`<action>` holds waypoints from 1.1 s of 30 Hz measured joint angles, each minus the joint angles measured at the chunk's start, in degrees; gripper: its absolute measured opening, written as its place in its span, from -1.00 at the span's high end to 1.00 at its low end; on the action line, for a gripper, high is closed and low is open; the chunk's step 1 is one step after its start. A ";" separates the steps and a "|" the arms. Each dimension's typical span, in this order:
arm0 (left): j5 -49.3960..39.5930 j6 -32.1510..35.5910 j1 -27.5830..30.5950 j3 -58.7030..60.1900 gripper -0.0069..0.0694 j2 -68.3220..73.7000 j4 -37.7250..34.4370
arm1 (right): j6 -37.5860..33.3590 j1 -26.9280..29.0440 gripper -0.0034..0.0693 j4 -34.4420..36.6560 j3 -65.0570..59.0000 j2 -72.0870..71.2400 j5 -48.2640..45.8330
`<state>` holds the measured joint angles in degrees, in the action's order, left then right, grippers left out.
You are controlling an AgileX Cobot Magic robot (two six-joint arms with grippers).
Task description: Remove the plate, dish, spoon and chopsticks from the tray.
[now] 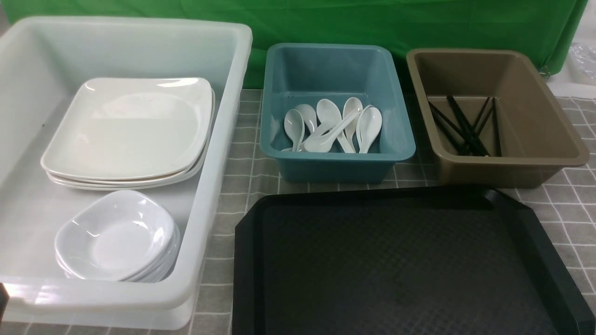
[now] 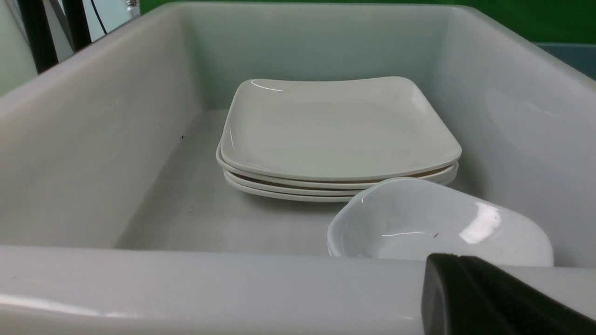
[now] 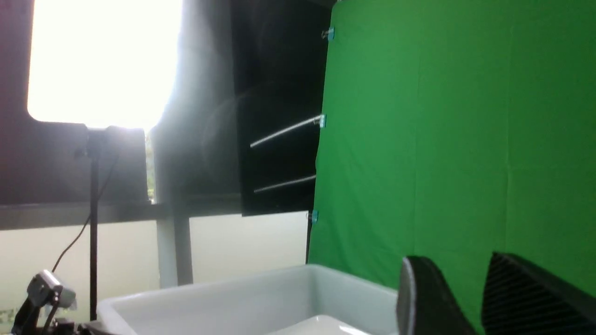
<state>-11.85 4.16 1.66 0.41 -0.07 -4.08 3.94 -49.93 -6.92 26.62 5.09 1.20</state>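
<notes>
The black tray [image 1: 396, 260] lies at the front with nothing on it. Three white plates [image 1: 130, 128] are stacked in the white bin [image 1: 219, 153], with a stack of small dishes [image 1: 116, 235] in front of them. Several white spoons [image 1: 333, 125] lie in the blue bin [image 1: 335, 163]. Black chopsticks [image 1: 465, 125] lie in the brown bin [image 1: 535, 116]. Only the tip of my left gripper shows in the front view. My left gripper [image 2: 458, 260] is shut and empty, just outside the white bin's near wall [image 2: 186, 288], facing the plates [image 2: 335, 130] and dishes [image 2: 419, 223]. My right gripper [image 3: 451, 258] is open and empty, raised.
A grey checked cloth [image 1: 242, 186] covers the table under the bins and tray. A green backdrop [image 1: 372, 23] hangs behind. The white bin's rim [image 3: 242, 298] shows low in the right wrist view, with a lamp stand [image 3: 93, 209] beyond it.
</notes>
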 joint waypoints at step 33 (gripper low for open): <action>-0.04 0.11 0.05 0.00 0.81 0.00 0.47 | -3.15 49.22 0.25 1.56 -27.06 -5.01 -15.59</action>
<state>-11.89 4.28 1.71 0.41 -0.07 -3.61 0.80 -0.71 -5.37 -0.44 0.08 -14.39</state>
